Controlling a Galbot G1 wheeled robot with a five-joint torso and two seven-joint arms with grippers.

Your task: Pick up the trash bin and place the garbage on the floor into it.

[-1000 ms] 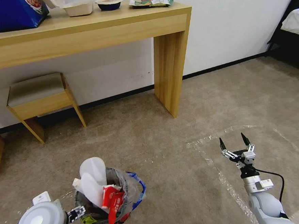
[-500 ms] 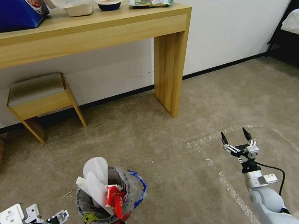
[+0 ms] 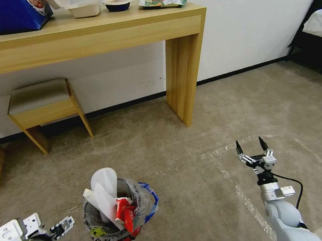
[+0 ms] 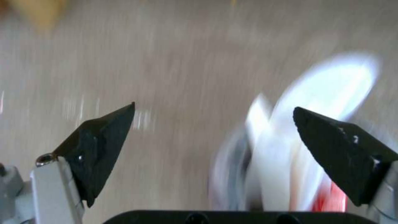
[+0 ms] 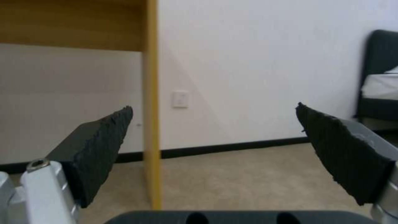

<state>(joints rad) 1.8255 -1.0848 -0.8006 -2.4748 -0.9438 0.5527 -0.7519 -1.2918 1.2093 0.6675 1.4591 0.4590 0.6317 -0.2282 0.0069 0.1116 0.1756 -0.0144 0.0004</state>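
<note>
Beside the trash bin (image 3: 118, 213), low on my left, my left gripper (image 3: 63, 226) hangs with fingers spread, apart from the rim it was touching a second ago. White slipper soles (image 3: 104, 190) and red wrappers (image 3: 124, 215) poke from the bin on the floor (image 3: 192, 147). My right gripper (image 3: 250, 148), also spread, has risen slightly over the tape lines.

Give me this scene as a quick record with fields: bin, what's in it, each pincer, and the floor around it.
bin: trash bin upright on floor, apart from both pincers
contents: white slipper soles sticking up, red wrapper
left pincer: open, empty, beside bin
right pincer: open, empty, raised, off to bin's right
floor near bin: no loose litter visible
</note>
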